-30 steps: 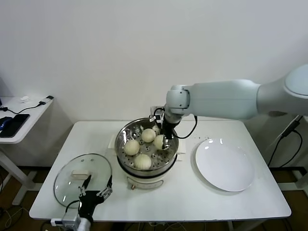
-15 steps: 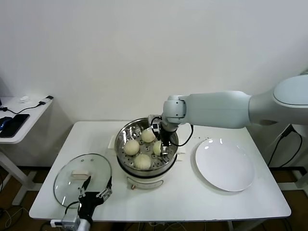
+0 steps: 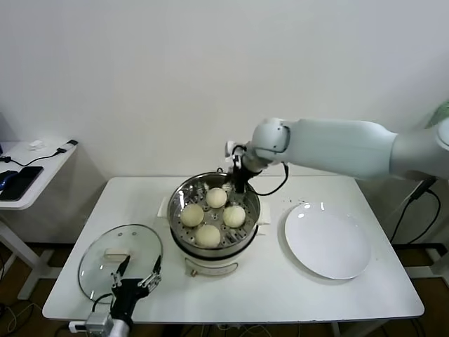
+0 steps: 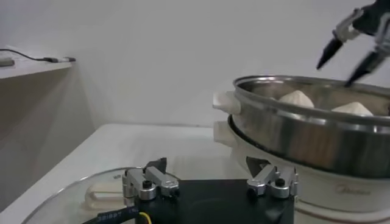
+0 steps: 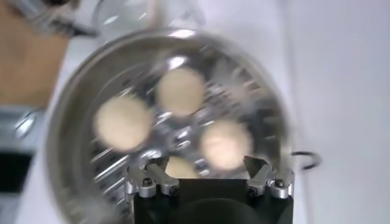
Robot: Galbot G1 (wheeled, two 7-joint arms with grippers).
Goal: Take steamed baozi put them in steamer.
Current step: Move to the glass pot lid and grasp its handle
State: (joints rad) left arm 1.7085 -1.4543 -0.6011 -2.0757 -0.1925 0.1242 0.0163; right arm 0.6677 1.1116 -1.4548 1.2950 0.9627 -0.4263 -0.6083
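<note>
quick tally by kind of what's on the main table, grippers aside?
Steamed baozi: 4, all in the steamer
Steamer: 1
Glass lid: 1
White plate: 1
Total: 7

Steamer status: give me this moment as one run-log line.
steamer: four baozi on tray | right tool: open, empty, above steamer's far rim | left tool: open, idle by glass lid | plate: bare

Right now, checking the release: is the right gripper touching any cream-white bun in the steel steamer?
Apart. In the left wrist view, the right gripper hangs open above the steamer rim, clear air between its fingers and the buns.
</note>
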